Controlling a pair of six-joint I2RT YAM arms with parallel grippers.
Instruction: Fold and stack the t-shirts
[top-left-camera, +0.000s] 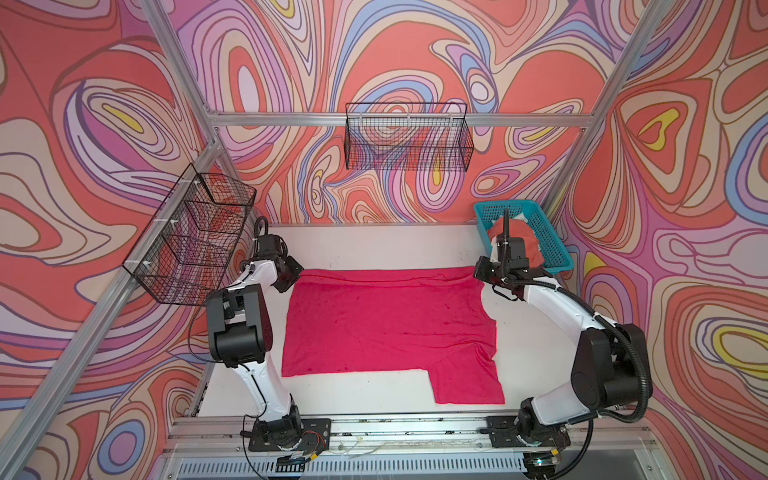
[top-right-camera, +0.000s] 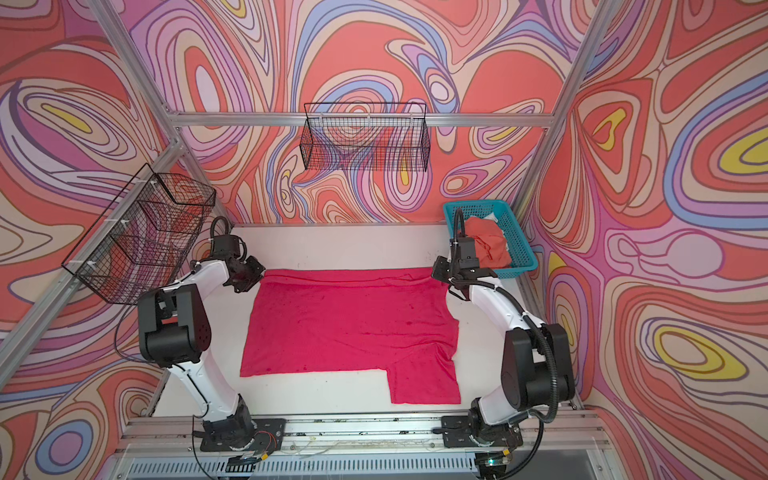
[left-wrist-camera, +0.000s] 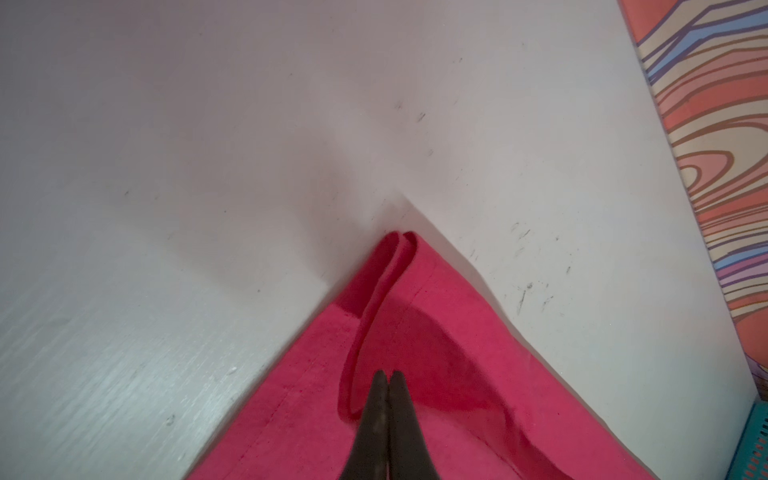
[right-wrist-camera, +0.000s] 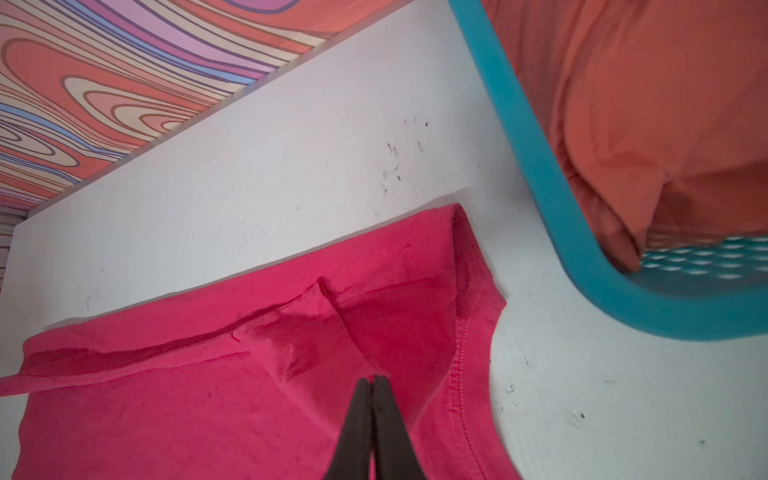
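Observation:
The magenta-pink t-shirt lies spread flat on the white table, one sleeve pointing at the front edge. My left gripper is at the shirt's far left corner, where a doubled hem rises to its shut tips. At the far right corner, my right gripper is shut too, and creases in the pink t-shirt run together at its tips. The orange-coral t-shirt lies crumpled in the teal basket.
The teal basket stands at the table's far right corner, close behind my right wrist. Black wire baskets hang on the back wall and on the left frame. Bare white table shows behind the shirt and along its front edge.

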